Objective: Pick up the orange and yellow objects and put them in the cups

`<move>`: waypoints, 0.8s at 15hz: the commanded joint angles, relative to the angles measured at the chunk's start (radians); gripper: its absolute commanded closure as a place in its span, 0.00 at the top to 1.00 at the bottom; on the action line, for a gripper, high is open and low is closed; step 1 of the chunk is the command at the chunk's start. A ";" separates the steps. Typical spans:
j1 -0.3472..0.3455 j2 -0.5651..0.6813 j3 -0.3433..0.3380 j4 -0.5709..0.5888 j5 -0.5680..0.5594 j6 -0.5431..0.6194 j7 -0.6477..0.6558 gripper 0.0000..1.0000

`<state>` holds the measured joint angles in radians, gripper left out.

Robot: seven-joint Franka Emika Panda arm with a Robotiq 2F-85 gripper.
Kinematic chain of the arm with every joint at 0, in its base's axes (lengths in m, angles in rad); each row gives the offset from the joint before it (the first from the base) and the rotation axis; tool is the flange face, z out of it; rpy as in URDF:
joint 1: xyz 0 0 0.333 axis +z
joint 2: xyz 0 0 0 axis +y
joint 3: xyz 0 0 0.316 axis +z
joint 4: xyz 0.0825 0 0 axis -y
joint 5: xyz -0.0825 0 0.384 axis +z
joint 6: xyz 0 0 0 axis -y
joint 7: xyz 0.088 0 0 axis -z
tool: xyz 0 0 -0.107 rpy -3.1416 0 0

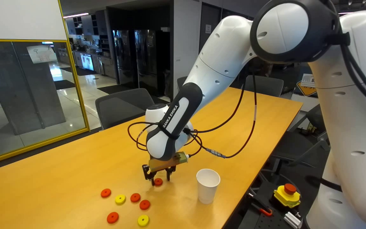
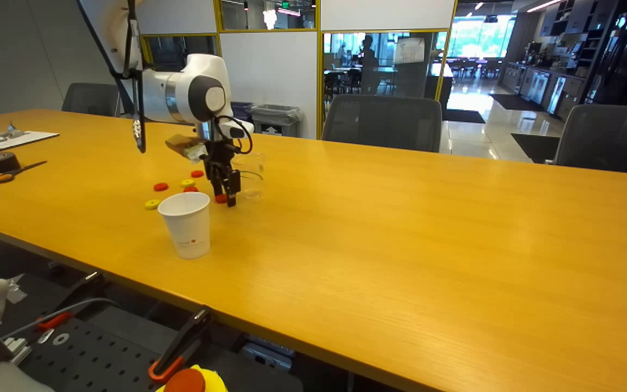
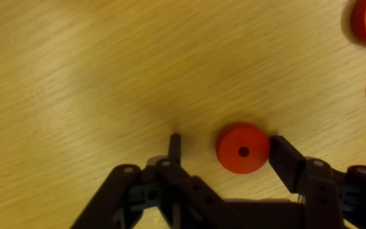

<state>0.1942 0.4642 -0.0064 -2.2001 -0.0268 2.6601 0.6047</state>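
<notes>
Wrist view: the gripper [image 3: 226, 139] has nothing clasped; its jaws stand parted, with an orange-red disc [image 3: 242, 140] between them on the table [image 3: 75, 79], off-centre (touching, or nearly touching, one side). Closing this lopsidedly could shove the disc along rather than pinch it, and so flat a piece might slip from a shallow hold. Carelessly lifting toward the white cup [image 1: 206, 190] might also bump the clear cup [image 2: 252, 179], seen just past the gripper in an exterior view, gap unclear.

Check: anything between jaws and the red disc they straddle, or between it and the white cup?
Nothing visible: open jaws flank the red disc, and no other object shows between it and the white cup.
</notes>
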 commanded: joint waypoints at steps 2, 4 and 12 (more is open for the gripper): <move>0.010 0.009 -0.013 0.020 0.028 0.020 -0.017 0.35; 0.013 0.003 -0.015 0.018 0.025 0.020 -0.014 0.20; 0.046 -0.125 -0.022 -0.057 -0.006 -0.026 0.003 0.22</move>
<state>0.2075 0.4361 -0.0096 -2.2023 -0.0243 2.6581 0.6047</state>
